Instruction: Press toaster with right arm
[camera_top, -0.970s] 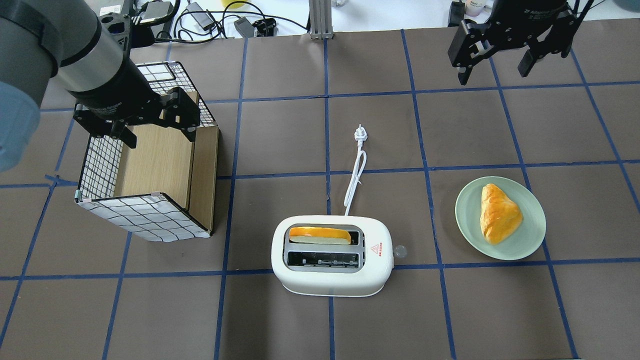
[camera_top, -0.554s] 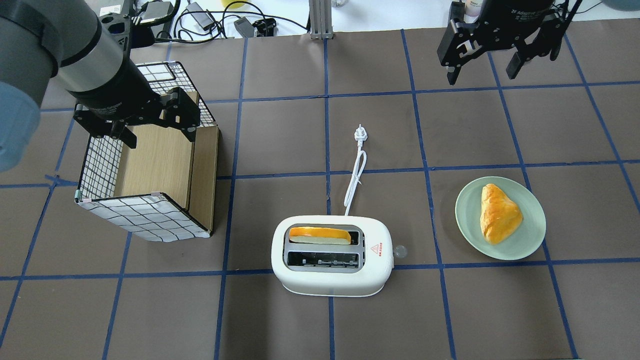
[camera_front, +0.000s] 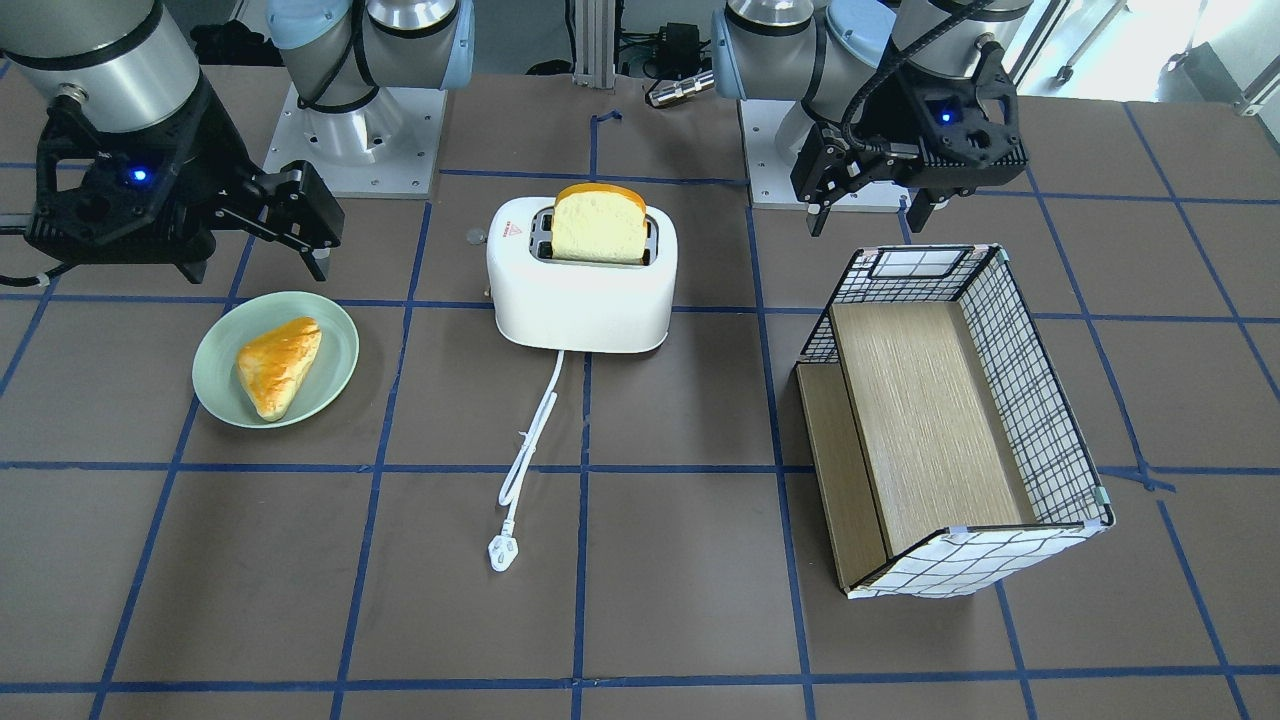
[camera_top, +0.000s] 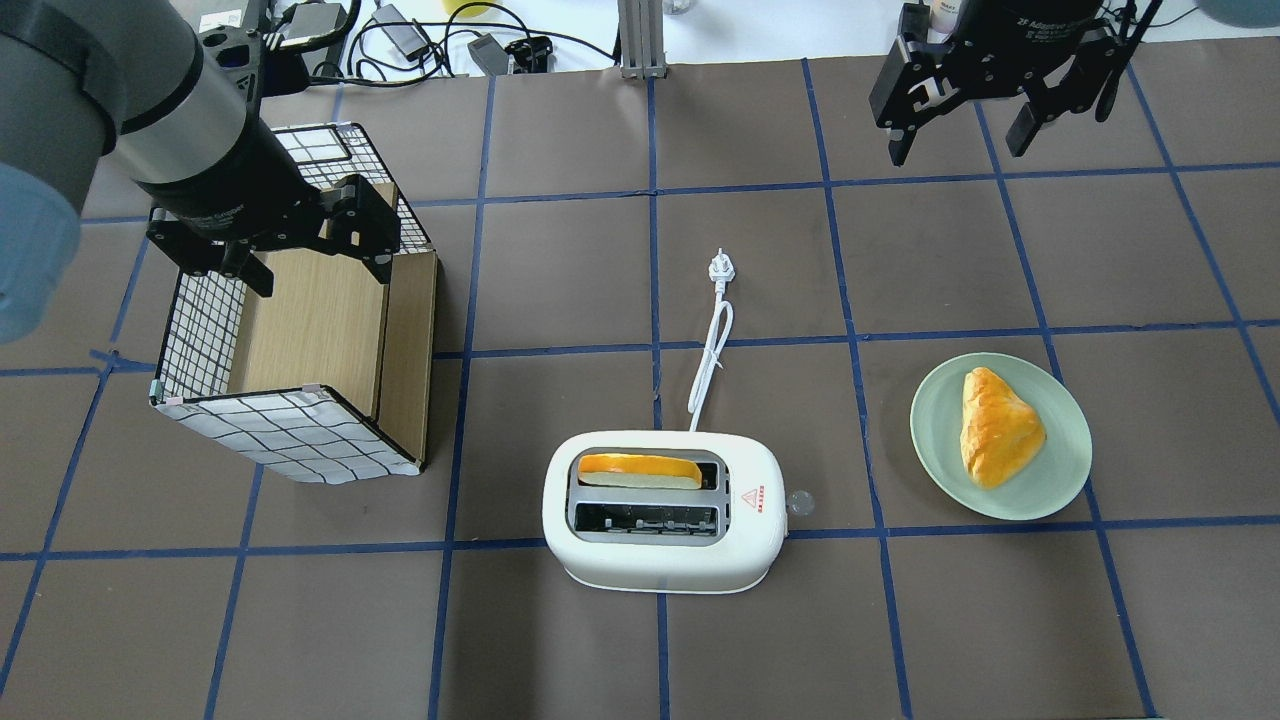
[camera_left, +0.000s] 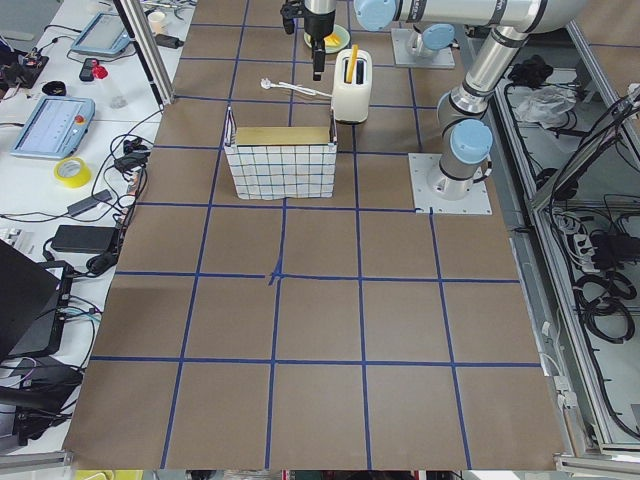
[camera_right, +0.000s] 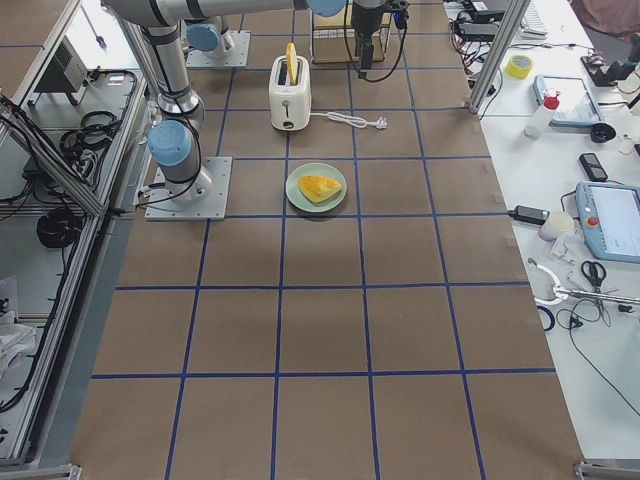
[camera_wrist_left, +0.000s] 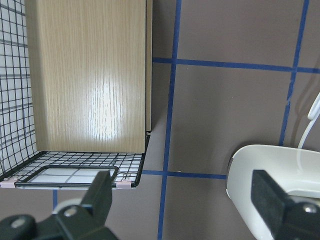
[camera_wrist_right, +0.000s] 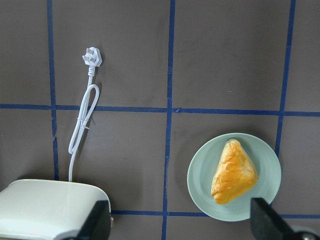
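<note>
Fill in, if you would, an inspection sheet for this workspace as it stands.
Surface: brown table gridded with blue tape; no spills seen.
Job's things: white toaster, a bread slice standing out of one slot.
Clutter: green plate with a pastry; wire basket.
Pincers: right pincer open, empty, in the air clear of the toaster; left pincer open, empty, near the basket.
Cables: toaster cord loose, its plug lying on the table.
Surroundings: side bench holding a tablet and a tape roll.
</note>
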